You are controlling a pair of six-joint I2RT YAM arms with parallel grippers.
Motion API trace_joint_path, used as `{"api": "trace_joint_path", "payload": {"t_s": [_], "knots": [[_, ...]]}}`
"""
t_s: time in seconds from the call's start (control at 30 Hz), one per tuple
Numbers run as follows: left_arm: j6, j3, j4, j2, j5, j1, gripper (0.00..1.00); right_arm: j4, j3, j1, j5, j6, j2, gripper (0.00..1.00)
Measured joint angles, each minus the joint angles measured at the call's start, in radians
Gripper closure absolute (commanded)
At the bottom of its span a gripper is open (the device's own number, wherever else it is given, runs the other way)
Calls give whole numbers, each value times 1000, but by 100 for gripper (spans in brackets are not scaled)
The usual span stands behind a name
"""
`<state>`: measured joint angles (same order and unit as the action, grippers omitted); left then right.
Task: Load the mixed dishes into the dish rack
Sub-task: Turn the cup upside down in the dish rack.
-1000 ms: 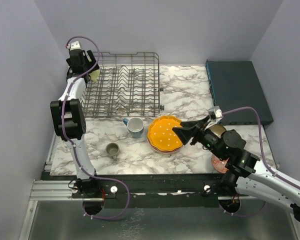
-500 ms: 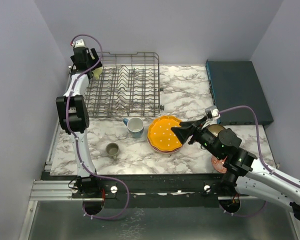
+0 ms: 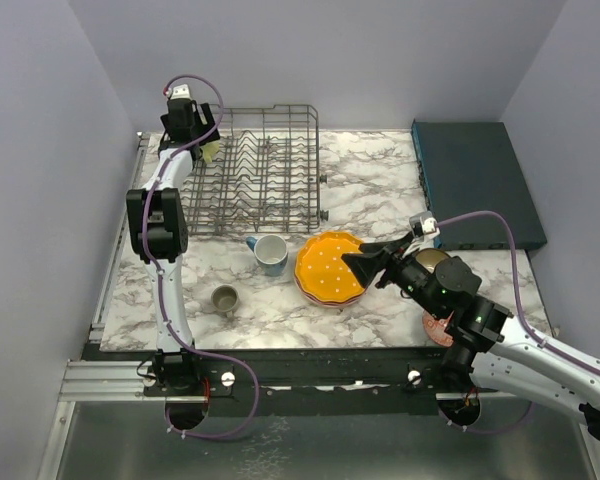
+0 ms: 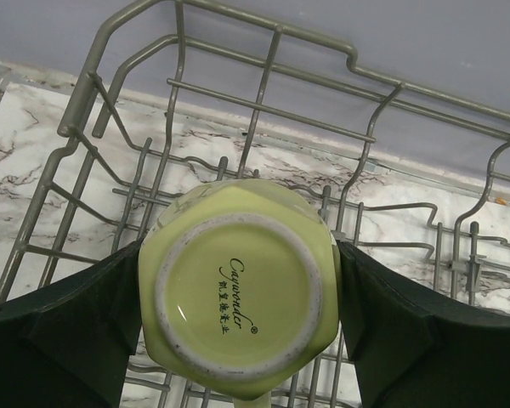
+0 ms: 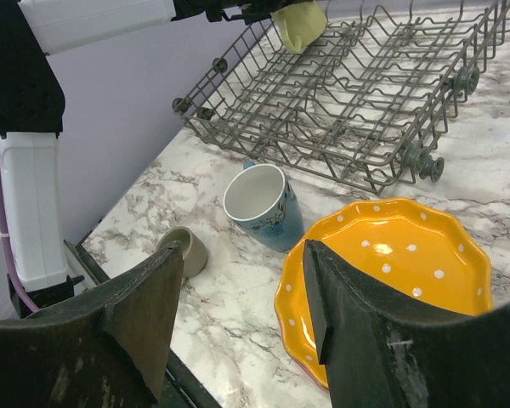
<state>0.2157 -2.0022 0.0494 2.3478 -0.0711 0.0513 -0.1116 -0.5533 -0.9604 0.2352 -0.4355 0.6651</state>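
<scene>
My left gripper (image 4: 238,293) is shut on the yellow mug (image 4: 236,255), whose pale base faces the wrist camera. It hangs over the far left corner of the grey wire dish rack (image 3: 260,175), and the mug (image 3: 211,152) shows there from above. My right gripper (image 5: 242,272) is open, high over the orange dotted plate (image 5: 399,263), holding nothing. A pink rim (image 3: 314,298) peeks from under the orange plate (image 3: 325,268). The blue mug (image 3: 271,253) stands upright beside the plate. The grey-olive mug (image 3: 224,298) stands near the front left.
A flat dark teal box (image 3: 475,180) sits at the right back. A tan bowl (image 3: 436,259) and a red-patterned bowl (image 3: 438,328) lie partly hidden beneath my right arm. Walls close in on the left, back and right.
My left gripper has carried the yellow mug rightward along the rack's far left corner. The right gripper has barely moved over the plate rim.
</scene>
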Motion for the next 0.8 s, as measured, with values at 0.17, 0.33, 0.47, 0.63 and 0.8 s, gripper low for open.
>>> {"api": "trace_joint_path", "payload": {"t_s": [0.17, 0.33, 0.47, 0.63, 0.8], "knots": [[0, 0, 0, 17, -16, -1, 100, -2, 7, 0, 4, 0, 2, 35], [-16, 0, 0, 24, -39, -1, 100, -11, 18, 0, 7, 0, 3, 35], [-38, 0, 0, 24, -55, -1, 100, -23, 18, 0, 7, 0, 16, 35], [-58, 0, 0, 24, -66, -1, 100, -29, 18, 0, 7, 0, 34, 34], [-71, 0, 0, 27, -77, -1, 97, -31, 18, 0, 7, 0, 40, 33]]}}
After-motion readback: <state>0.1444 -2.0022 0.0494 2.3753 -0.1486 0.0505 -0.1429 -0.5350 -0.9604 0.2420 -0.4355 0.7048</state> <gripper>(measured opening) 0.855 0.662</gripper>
